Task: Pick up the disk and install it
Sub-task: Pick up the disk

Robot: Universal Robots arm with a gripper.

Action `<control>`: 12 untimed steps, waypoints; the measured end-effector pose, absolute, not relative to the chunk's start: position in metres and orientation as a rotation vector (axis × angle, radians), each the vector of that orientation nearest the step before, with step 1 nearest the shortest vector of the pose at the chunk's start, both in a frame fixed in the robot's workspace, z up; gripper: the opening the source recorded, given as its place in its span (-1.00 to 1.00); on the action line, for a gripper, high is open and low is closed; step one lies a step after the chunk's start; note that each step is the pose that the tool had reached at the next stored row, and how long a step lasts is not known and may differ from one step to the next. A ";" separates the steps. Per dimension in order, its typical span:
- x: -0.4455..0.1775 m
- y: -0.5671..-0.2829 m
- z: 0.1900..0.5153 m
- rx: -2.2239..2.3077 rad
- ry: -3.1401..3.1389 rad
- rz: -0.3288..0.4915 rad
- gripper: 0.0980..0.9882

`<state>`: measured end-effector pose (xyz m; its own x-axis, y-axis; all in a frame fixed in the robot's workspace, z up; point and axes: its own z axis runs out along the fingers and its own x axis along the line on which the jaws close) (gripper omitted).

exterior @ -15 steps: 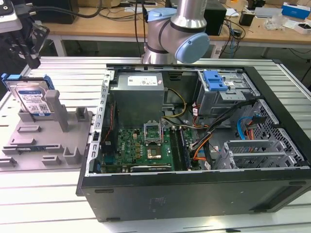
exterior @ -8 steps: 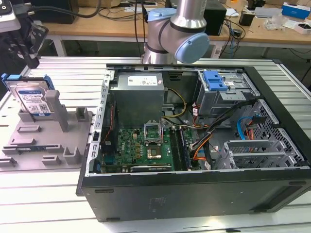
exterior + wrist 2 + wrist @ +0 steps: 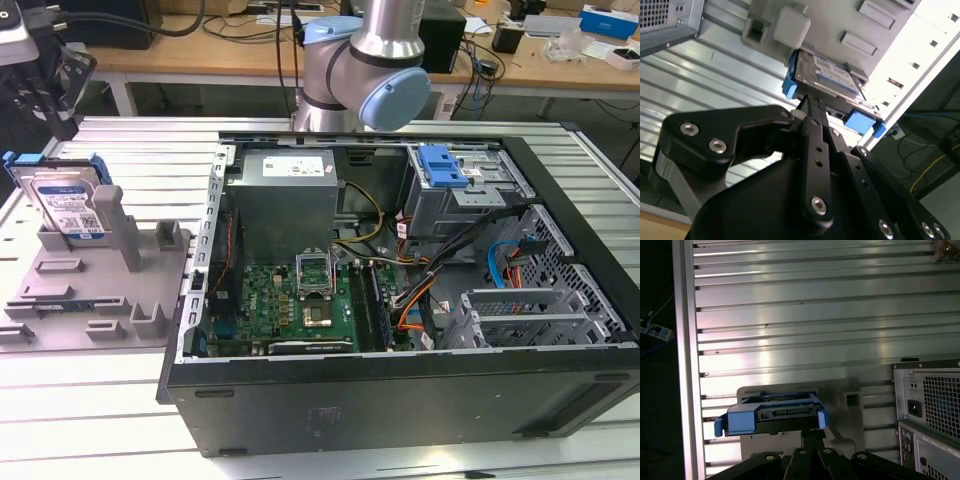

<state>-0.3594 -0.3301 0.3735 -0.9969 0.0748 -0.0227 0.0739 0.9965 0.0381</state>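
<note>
While propped in grey holder [image 3: 60, 300], disk [image 3: 68, 205] near open computer case [image 3: 400, 400]

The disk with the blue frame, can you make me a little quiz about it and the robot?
1. True or false: the disk lies flat inside the computer case.
2. What colour is the disk's frame? A red, B blue, C green.
3. Fill in: the gripper is nearest to the ___.
Key: 1 false, it stands upright in the grey holder, outside the computer case. 2 B. 3 disk.
</note>
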 end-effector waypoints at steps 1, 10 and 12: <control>-0.359 -0.330 0.373 0.113 3.117 0.058 -0.98; -0.359 -0.330 0.372 -0.292 3.112 0.064 -0.98; -0.359 -0.330 0.372 -0.436 3.097 0.066 -0.98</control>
<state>-0.3593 -0.3300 0.3722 -0.9610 -0.2758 -0.0188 -0.2764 0.9602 0.0398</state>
